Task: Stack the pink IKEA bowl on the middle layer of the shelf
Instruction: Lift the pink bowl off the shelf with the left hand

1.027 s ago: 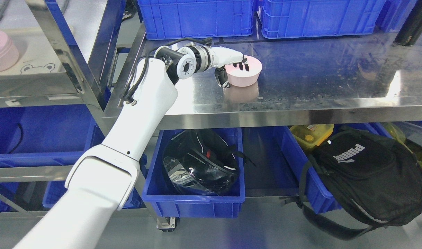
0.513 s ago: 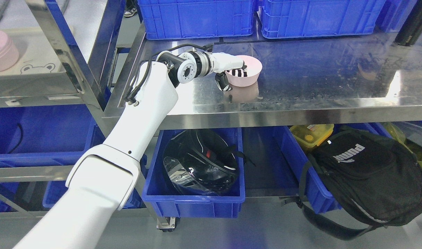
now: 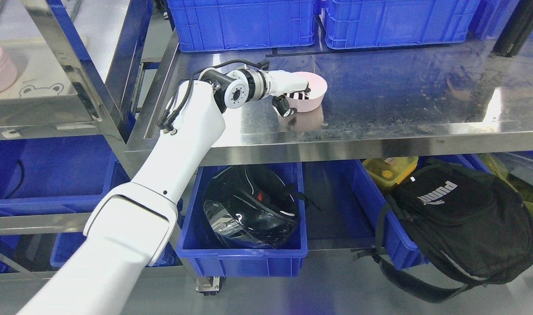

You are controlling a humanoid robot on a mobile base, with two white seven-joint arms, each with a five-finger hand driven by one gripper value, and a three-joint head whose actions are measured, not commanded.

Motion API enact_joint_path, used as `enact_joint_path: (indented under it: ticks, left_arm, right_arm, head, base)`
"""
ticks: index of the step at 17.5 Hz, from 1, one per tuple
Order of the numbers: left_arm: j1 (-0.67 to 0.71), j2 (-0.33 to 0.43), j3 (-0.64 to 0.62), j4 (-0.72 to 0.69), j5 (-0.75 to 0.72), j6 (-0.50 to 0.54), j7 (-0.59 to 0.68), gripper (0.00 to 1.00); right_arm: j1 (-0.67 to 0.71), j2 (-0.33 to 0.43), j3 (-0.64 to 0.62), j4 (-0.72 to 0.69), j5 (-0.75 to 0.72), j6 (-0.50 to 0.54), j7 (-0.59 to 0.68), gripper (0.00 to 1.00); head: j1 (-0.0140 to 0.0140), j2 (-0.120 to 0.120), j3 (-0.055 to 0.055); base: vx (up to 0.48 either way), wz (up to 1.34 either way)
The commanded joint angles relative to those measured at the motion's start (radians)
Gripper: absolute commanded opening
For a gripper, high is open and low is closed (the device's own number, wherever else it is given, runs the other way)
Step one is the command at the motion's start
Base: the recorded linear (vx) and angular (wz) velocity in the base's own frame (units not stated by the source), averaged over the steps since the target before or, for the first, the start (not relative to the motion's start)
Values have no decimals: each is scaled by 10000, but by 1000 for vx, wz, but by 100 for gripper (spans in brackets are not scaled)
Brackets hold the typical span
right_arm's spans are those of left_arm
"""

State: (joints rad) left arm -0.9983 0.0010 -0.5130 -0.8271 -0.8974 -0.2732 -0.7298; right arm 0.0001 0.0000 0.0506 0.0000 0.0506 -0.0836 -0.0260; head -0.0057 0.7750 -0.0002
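While the left hand (image 3: 292,94) pinches the rim of the pink bowl (image 3: 312,92), its fingers (image 3: 300,95) sit inside and the thumb presses the outside. The bowl is on the shiny metal shelf (image 3: 380,109), tipped a little. Blue bins (image 3: 244,22) stand behind it.

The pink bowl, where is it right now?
In the head view, the pink bowl sits on the steel shelf, slightly right of the middle, held at its near rim by the left hand, in front of the blue crates.
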Motion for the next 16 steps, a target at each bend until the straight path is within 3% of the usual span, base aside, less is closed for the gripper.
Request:
enact_joint_path:
  ticks: [1,5,9,12,16]
  left_arm:
    - [12,165,878,141,15,-443,-81,0]
    - [256,165,2946,-929,595,-1331,-249,0]
    - [1987,165,4882,-3426,3259,-1456,-449,0]
    - [3291,165,4901,-5039,4753,-1608,-357,0]
    - [4383,165,4747,-6422,4832,-3277,-967,0]
  right_arm:
    - [214,-175,0,-175,0,8,-1,100]
    - [214,-175,0,-175,0,8,-1,100]
    - [214,-175,0,-175,0,8,-1,100]
    - [214,-175,0,-175,0,8,-1,100]
    - [214,-175,0,-175,0,8,-1,100]
  head:
    - [0,0,0]
    - [0,0,0]
    - [0,0,0]
    - [0,0,0]
    - [0,0,0]
  base:
    - [11,47]
    - [-3,5]
    - [0,0]
    - [1,14]
    - [-2,140]
